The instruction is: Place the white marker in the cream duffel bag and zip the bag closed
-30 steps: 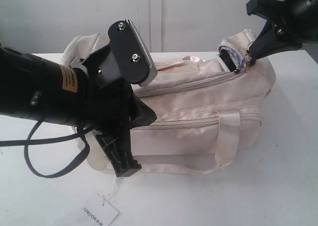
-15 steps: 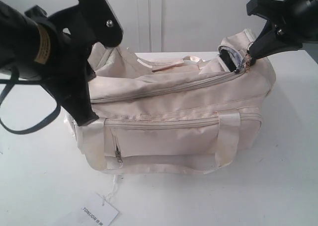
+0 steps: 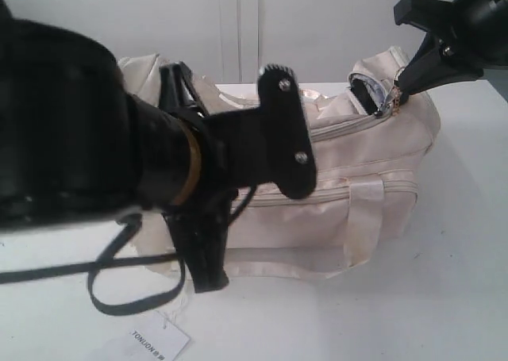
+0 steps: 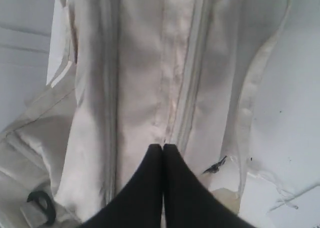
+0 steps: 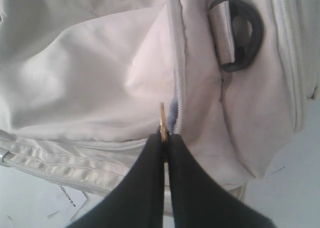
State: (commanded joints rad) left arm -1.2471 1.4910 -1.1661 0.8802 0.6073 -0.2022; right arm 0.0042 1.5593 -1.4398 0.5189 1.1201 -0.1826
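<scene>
The cream duffel bag (image 3: pixel 373 159) lies on the white table, its left half hidden behind my left arm. My right gripper (image 3: pixel 394 97) is at the bag's right end, shut on the gold zipper pull (image 5: pixel 162 119) of the top zipper. In the right wrist view the tips (image 5: pixel 164 137) pinch that pull, and the zipper line (image 5: pixel 176 62) beyond it looks open. My left gripper (image 3: pixel 210 280) hangs in front of the bag, shut with nothing between its tips (image 4: pixel 163 146), over the bag's fabric (image 4: pixel 140 77). The white marker is out of view.
A white paper tag (image 3: pixel 155 341) lies on the table in front of the bag. A black cable (image 3: pixel 119 293) loops under the left arm. Black rings (image 5: pixel 242 32) (image 4: pixel 42 205) sit on the bag's ends. A small pocket zip pull (image 4: pixel 216 165) shows.
My left arm has swung down from the upper left and now stands close in front of the bag, covering its left half. The right gripper has stayed on the zipper pull.
</scene>
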